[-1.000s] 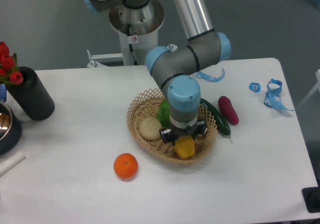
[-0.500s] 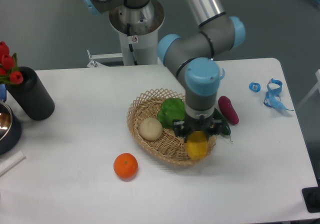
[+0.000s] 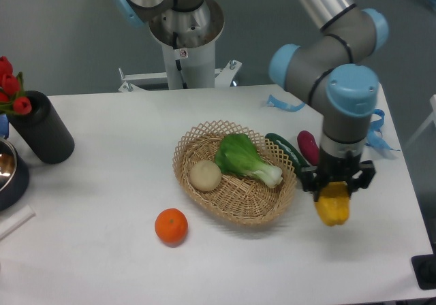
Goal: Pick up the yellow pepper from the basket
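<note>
Yellow pepper (image 3: 332, 207) is hanging at the lower right of the frame, clear of the basket (image 3: 235, 212) on its right. I am seeing the gripper (image 3: 336, 188) pinching its top, so I am keeping the squeeze steady and avoiding jerks. Its long axis is running roughly vertical, its free end pointing down at the table (image 3: 102, 257).

Arm (image 3: 320, 60) — grey joints, light-blue caps, silver tubes; black fingers (image 3: 312, 180).

Jaws grip the yellow pepper (image 3: 332, 205) beside the basket (image 3: 235, 206)
</note>
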Robot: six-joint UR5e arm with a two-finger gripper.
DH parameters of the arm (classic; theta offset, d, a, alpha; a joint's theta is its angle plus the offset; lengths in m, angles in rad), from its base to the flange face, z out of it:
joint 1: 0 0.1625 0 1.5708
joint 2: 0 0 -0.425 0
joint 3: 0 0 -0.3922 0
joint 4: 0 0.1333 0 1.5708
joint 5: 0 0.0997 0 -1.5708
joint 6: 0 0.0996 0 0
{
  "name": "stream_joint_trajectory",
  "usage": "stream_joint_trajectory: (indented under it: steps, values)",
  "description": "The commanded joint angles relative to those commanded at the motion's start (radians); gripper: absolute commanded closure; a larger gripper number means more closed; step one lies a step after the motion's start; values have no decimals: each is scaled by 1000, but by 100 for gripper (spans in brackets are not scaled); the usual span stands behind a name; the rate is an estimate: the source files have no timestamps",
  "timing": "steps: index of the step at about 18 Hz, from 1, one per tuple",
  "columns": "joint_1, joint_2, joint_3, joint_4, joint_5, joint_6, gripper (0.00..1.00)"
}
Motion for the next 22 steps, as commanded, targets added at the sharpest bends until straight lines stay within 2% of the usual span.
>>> stream_joint_trajectory:
  steps: [3, 7, 10, 12, 18, 22]
  values:
    - [8, -11, 17, 2, 9, 121, 54]
    - [45, -5, 26, -6, 14, 198, 52]
    - [48, -37, 86, -12, 66, 215, 52]
    - [55, -48, 106, -46, 75, 244, 52]
    - [77, -32, 132, -112, 72, 286, 52]
    - [74, -32, 130, -117, 75, 286, 53]
